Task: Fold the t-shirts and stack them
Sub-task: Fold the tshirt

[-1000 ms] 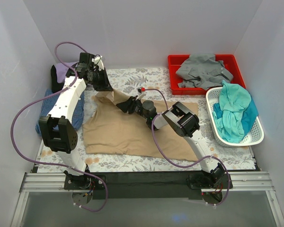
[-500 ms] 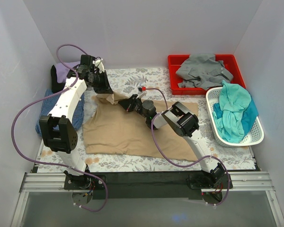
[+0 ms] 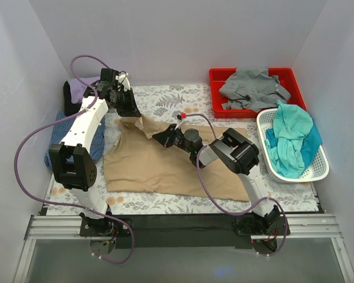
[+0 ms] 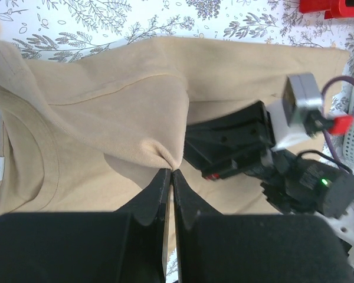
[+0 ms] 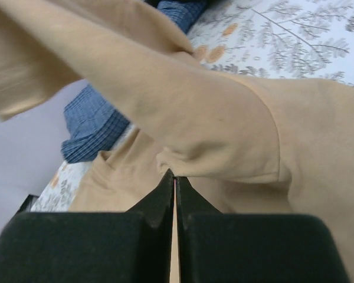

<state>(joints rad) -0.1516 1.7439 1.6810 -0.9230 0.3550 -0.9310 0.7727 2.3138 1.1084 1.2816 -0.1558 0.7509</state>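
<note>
A tan t-shirt (image 3: 147, 168) lies spread over the middle of the table, its far left part lifted into a ridge. My left gripper (image 3: 137, 118) is shut on a pinch of that cloth at the far left; in the left wrist view the gripper (image 4: 171, 171) nips a small fold of the tan t-shirt (image 4: 106, 106). Just right of it, my right gripper (image 3: 159, 137) is also shut on the shirt; in the right wrist view its tips (image 5: 174, 175) hold a bunched fold of tan t-shirt (image 5: 200, 112).
A blue t-shirt (image 3: 58, 141) and a lavender one (image 3: 76, 88) lie at the far left, partly under the left arm. A grey t-shirt (image 3: 253, 85) fills a red bin (image 3: 215, 73). A teal one (image 3: 292, 138) sits in a white basket (image 3: 318, 171).
My right gripper has shut on the tan cloth and drawn back a little to the right, raising a fold. The left gripper has kept its hold in place.
</note>
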